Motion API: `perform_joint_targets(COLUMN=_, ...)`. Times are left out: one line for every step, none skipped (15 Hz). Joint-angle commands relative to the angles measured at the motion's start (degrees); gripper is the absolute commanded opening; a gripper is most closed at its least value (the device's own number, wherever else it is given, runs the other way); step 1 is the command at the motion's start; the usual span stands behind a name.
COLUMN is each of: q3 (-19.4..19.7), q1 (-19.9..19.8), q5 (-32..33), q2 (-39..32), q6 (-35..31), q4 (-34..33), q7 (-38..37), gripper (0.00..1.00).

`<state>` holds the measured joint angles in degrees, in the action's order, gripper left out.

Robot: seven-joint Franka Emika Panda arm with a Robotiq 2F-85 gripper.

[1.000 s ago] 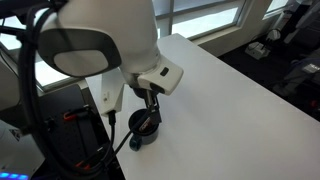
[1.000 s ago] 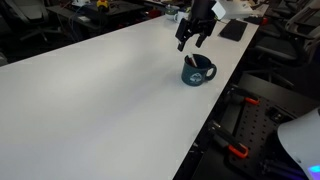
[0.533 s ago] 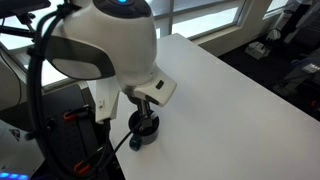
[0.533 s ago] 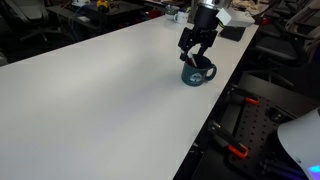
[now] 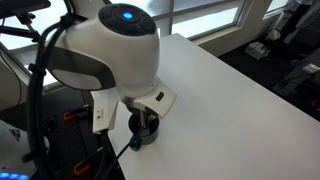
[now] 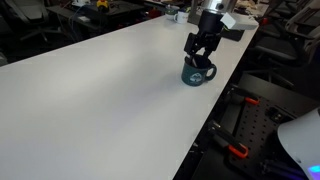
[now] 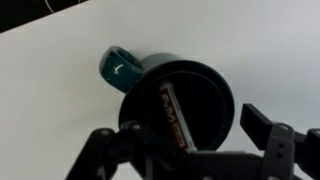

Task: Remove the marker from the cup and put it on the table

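The dark cup (image 7: 215, 100) with a teal handle (image 7: 118, 70) stands on the white table (image 7: 60, 120) near its edge. The marker (image 7: 172, 115), with a red labelled body, lies inside the cup. My gripper (image 7: 180, 135) is open right above the cup, one finger (image 7: 262, 128) on each side of the rim, shut on nothing. Both exterior views show the gripper (image 6: 203, 58) low over the cup (image 6: 198, 74), and the arm hides part of the cup (image 5: 145, 132) in one of them.
The cup stands close to the table's edge (image 6: 222, 85). A flat black object (image 6: 232, 32) lies at the table's far corner. Cables and equipment (image 6: 235, 115) sit below the edge. The white table (image 6: 100, 90) stretches wide to one side of the cup.
My gripper has come down from above the cup and turned, and its open fingers now reach the cup's rim. The cup and marker have not moved.
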<state>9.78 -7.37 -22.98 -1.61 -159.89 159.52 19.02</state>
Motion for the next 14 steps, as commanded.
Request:
perform_joint_targets(q3=1.3, q1=-0.8, q5=2.6, q2=-0.7, q6=0.1, q4=0.0, q7=0.1, gripper=0.86)
perform_joint_targets(q3=1.4, q1=-1.0, q5=3.0, q2=-0.8, q6=-0.3, q4=-0.1, q7=0.0, gripper=0.86)
perform_joint_targets(q3=1.6, q1=-1.1, q5=3.6, q2=-0.9, q6=-0.7, q4=-0.1, q7=-0.1, gripper=0.86)
perform_joint_targets(q3=1.8, q1=-1.1, q5=4.1, q2=-0.9, q6=-0.9, q4=-0.2, q7=-0.1, gripper=0.85)
perform_joint_targets(q3=1.9, q1=-1.0, q5=4.4, q2=-1.0, q6=-1.0, q4=-0.3, q7=-0.1, gripper=0.85)
perform_joint_targets(q3=2.0, q1=-1.0, q5=4.5, q2=-1.0, q6=-1.0, q4=-0.3, q7=-0.2, gripper=0.9)
perform_joint_targets(q3=2.1, q1=-0.9, q5=4.8, q2=-1.1, q6=-1.1, q4=-0.3, q7=-0.3, gripper=0.94)
perform_joint_targets(q3=2.3, q1=-0.9, q5=5.1, q2=-1.1, q6=-1.0, q4=-0.3, q7=-0.4, gripper=0.92)
perform_joint_targets(q3=2.4, q1=-0.8, q5=5.5, q2=-1.1, q6=-1.0, q4=-0.3, q7=-0.5, gripper=0.94)
perform_joint_targets(q3=2.5, q1=-0.8, q5=6.1, q2=-1.1, q6=-1.2, q4=-0.3, q7=-1.0, gripper=0.95)
perform_joint_targets(q3=2.5, q1=-0.8, q5=6.7, q2=-1.2, q6=-1.4, q4=-0.3, q7=-1.3, gripper=0.97)
perform_joint_targets(q3=2.5, q1=-0.7, q5=7.0, q2=-1.2, q6=-1.3, q4=-0.3, q7=-1.3, gripper=0.96)
perform_joint_targets(q3=2.5, q1=-0.7, q5=7.3, q2=-1.2, q6=-1.4, q4=-0.4, q7=-1.3, gripper=1.0)
perform_joint_targets(q3=2.5, q1=-0.7, q5=7.8, q2=-1.1, q6=-1.5, q4=-0.4, q7=-1.5, gripper=0.99)
